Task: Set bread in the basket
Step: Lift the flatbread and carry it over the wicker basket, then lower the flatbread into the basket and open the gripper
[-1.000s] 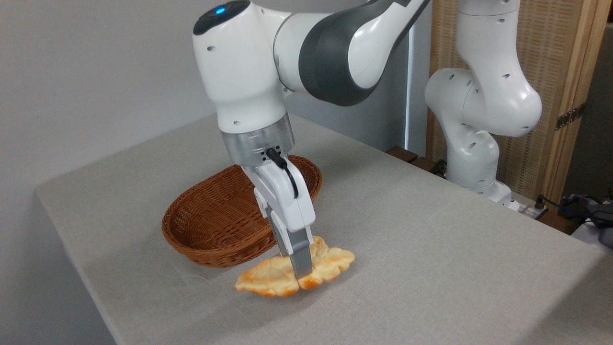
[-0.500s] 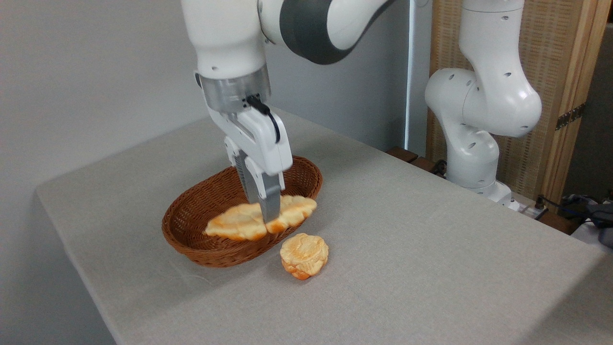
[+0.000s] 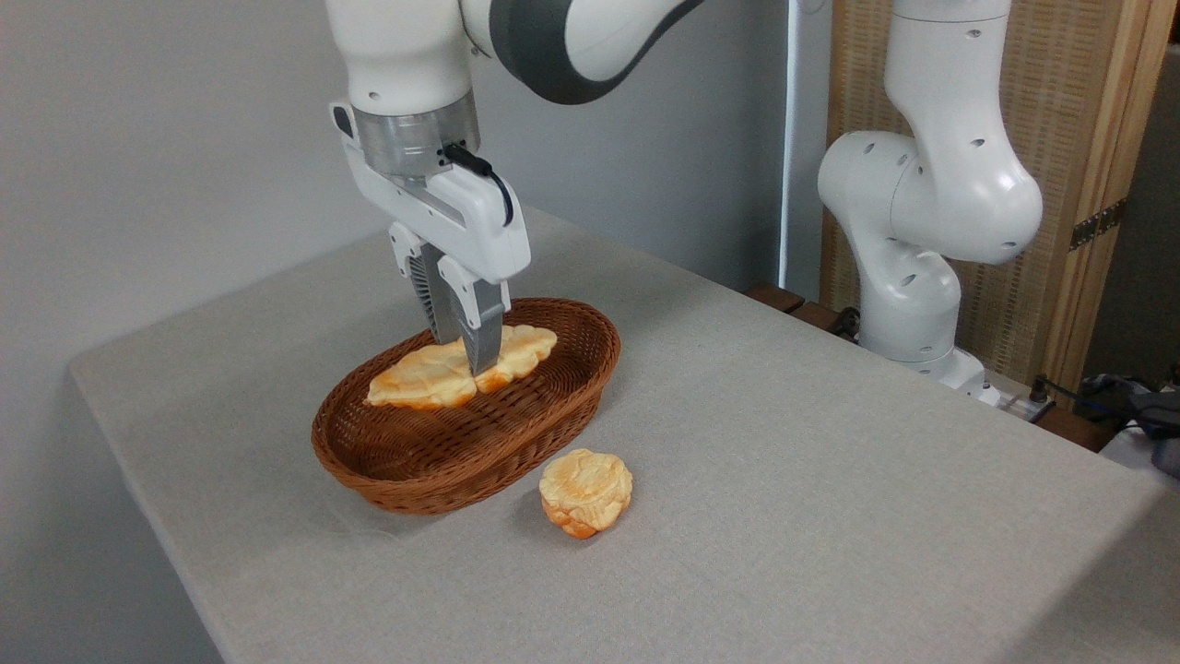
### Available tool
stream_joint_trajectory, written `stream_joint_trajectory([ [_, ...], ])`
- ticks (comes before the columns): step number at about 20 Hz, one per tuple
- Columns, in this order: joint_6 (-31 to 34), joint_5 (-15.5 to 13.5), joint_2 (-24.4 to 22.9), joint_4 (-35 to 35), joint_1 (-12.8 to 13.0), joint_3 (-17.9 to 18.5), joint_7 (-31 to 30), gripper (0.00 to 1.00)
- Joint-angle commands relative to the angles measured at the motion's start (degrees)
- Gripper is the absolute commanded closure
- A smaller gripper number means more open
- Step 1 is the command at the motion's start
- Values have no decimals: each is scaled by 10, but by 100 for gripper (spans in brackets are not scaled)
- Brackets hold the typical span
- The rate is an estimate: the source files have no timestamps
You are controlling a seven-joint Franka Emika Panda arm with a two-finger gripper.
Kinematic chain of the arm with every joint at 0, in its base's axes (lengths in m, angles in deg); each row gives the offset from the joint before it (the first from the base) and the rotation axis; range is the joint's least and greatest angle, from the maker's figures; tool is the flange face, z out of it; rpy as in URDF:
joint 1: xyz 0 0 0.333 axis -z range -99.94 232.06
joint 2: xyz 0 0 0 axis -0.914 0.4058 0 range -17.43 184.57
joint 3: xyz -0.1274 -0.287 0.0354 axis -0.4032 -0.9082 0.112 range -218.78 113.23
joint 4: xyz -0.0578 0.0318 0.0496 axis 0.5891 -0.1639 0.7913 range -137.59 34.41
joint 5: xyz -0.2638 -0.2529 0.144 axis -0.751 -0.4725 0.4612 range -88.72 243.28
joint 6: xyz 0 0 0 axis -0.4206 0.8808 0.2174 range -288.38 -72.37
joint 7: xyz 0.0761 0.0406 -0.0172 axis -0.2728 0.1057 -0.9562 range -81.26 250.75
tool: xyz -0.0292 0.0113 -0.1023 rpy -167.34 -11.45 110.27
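- Nearest, a small round scalloped bun (image 3: 586, 492) sits on the grey tablecloth (image 3: 784, 480), just beside the basket's front rim but outside it; not the task item, so it can stay put.
- Next back, the oval woven wicker basket (image 3: 433, 470) lies with its long axis running near-left to far-right, matching the loaf's direction, so the loaf should fit lengthwise.
- Leaf-shaped bread (image 3: 433, 373) hangs over the basket's far half, roughly level, pointed end toward the left; whether it touches the far rim cannot be told.
- Gripper (image 3: 472, 355) points down, jaws clamped on the bread near its middle, probably so neither end droops.
- Judgement: bread is over the target but not released; lower a bit and let go.
- Farthest, the arm's white base (image 3: 913, 277) stands at the table's back right, before a wooden screen (image 3: 1060, 138).
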Motion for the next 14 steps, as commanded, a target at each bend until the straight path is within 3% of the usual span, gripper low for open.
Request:
stream_joint_trajectory([
  [1,12,-10,-10,3,-2,-18,-28,0],
  [14,11,-6,-10,3,6,-25,-27,0],
])
